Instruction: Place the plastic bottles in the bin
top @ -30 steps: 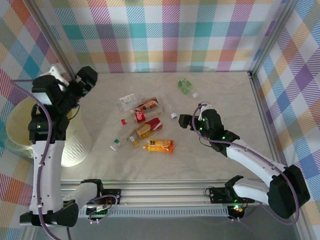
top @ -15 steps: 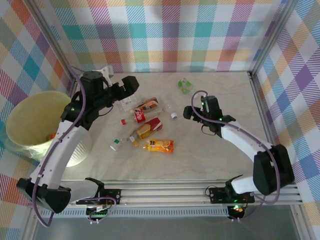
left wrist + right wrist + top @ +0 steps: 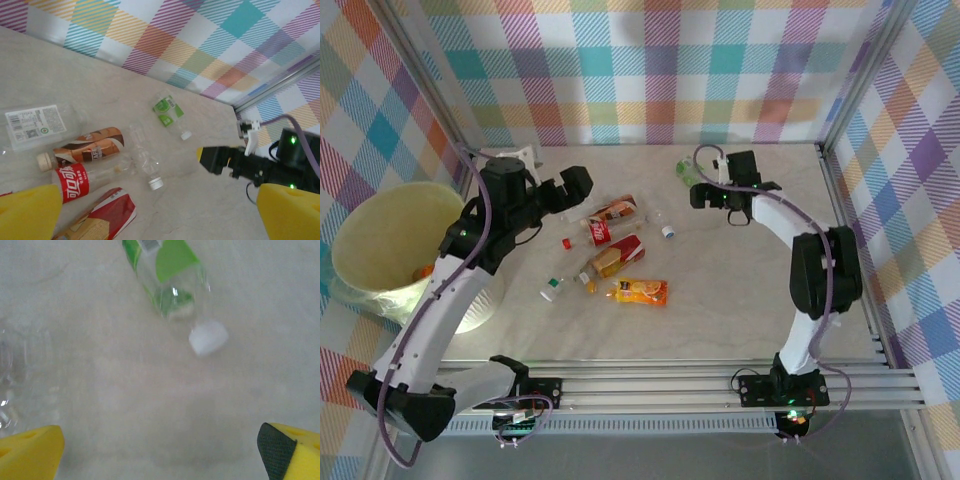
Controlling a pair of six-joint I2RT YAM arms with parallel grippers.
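Observation:
The pale yellow-green bin [image 3: 380,225] stands at the table's left edge. Several crushed plastic bottles lie mid-table: a clear one with a white label [image 3: 35,125], a brown one [image 3: 616,210], a red cola one [image 3: 75,182], a red-and-yellow one [image 3: 616,258] and an orange one [image 3: 640,291]. A green-labelled bottle [image 3: 167,275] with a white cap [image 3: 208,337] lies apart at the far side. My left gripper [image 3: 578,185] hangs open above the white-label bottle, holding nothing. My right gripper [image 3: 698,193] is open just short of the green-labelled bottle, its yellow fingertips [image 3: 292,450] spread wide over bare table.
A clear bottle with a white cap [image 3: 145,162] lies between the two grippers. The cola bottle has its red cap [image 3: 567,242] on, and a small green-capped bottle [image 3: 554,288] lies near the pile. Something orange [image 3: 423,270] rests inside the bin. Metal frame rails edge the table.
My left arm swung from over the bin rightward to the bottle pile. My right arm reached away from the near side to the green-labelled bottle. Both grippers stayed open.

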